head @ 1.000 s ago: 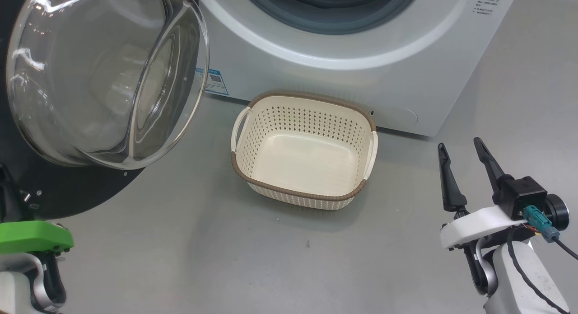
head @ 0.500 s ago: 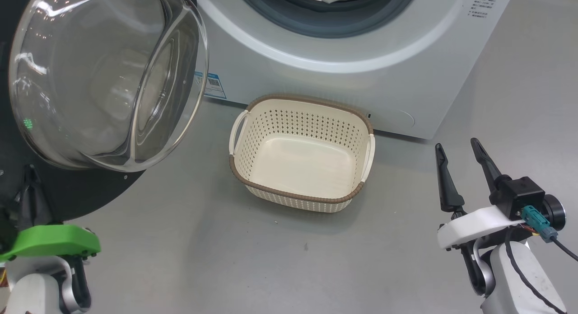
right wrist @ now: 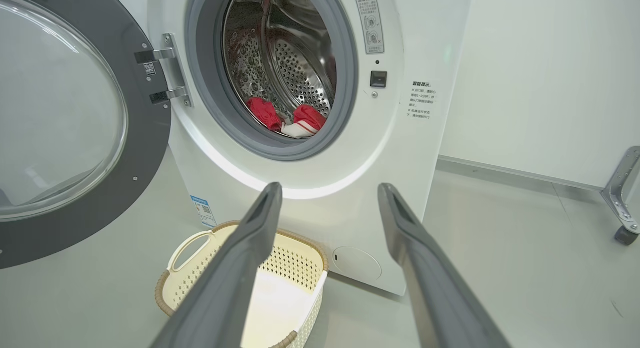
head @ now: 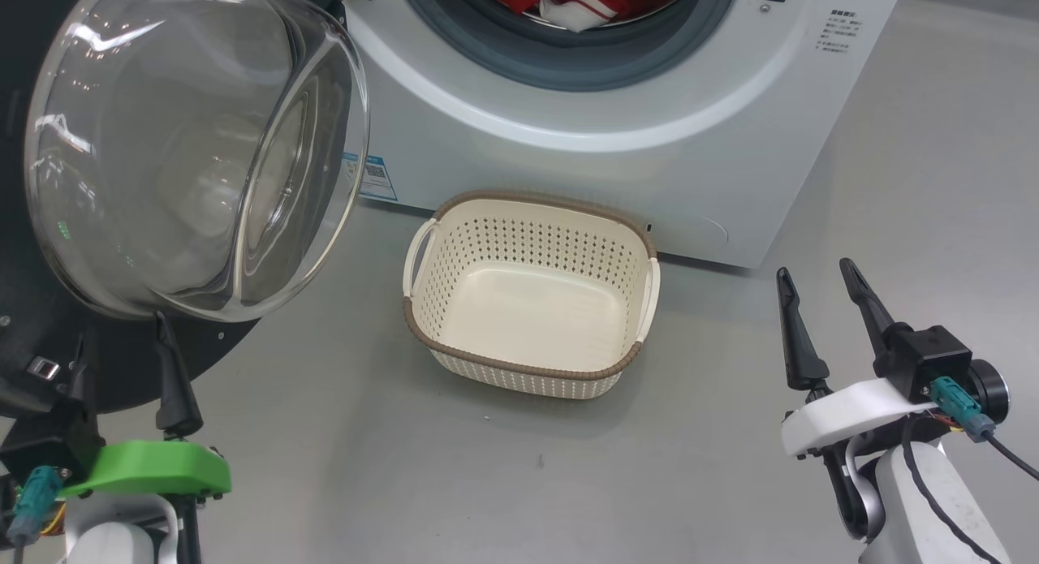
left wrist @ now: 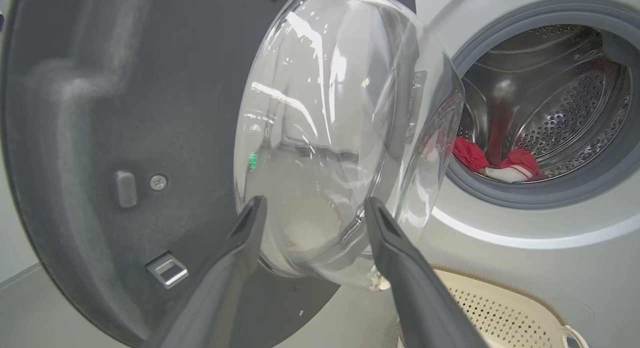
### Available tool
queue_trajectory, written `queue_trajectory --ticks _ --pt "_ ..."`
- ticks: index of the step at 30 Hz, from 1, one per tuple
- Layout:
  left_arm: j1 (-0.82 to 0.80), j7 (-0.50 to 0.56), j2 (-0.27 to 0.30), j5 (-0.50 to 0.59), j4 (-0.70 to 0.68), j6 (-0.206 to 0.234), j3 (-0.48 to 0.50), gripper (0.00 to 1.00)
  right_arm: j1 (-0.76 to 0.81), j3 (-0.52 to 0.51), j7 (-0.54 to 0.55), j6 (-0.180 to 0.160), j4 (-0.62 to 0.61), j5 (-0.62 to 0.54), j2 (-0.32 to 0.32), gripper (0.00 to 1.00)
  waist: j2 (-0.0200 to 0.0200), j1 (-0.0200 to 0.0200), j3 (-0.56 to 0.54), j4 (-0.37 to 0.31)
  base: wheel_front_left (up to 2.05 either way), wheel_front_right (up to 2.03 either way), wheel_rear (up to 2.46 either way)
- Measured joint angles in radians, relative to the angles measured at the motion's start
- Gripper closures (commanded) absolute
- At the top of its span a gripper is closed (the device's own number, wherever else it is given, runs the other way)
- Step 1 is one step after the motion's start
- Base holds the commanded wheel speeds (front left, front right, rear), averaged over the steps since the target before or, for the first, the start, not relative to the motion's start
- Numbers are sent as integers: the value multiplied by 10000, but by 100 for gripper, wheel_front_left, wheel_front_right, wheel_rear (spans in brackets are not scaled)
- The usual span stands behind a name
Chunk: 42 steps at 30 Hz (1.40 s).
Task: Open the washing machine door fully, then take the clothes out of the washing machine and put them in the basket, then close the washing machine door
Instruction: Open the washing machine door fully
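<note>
Clothes [right wrist: 262, 112] lie in the washing machine [head: 568, 166], door [head: 195, 150] open. Left fingers [left wrist: 235, 258] and right fingers [right wrist: 245, 248] gape wide, seemingly empty.

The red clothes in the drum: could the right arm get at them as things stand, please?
Probably yes. The door is swung wide open, the washing machine has its mouth unblocked, and the open right gripper faces the clothes with nothing between.
</note>
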Motion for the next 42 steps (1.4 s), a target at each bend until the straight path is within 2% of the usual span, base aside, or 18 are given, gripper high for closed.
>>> queue_trajectory --ticks 9,18,34,42 --pt "613 6 -136 178 -589 -213 -769 0 359 123 0 0 67 17 50 0 0 0 -378 -401 0 0 0" --pt "831 347 -165 347 -901 -466 -1450 0 549 314 0 -2 44 29 90 0 0 0 -671 -1123 0 0 0" --pt "1290 943 -161 439 -1231 -477 -1820 0 1096 291 0 -194 -163 198 150 0 0 0 -1049 -2703 0 0 0" --pt "1294 1181 -161 585 -1298 -477 -1994 0 1179 165 0 -282 -328 272 167 0 0 0 -996 -3166 0 0 0"
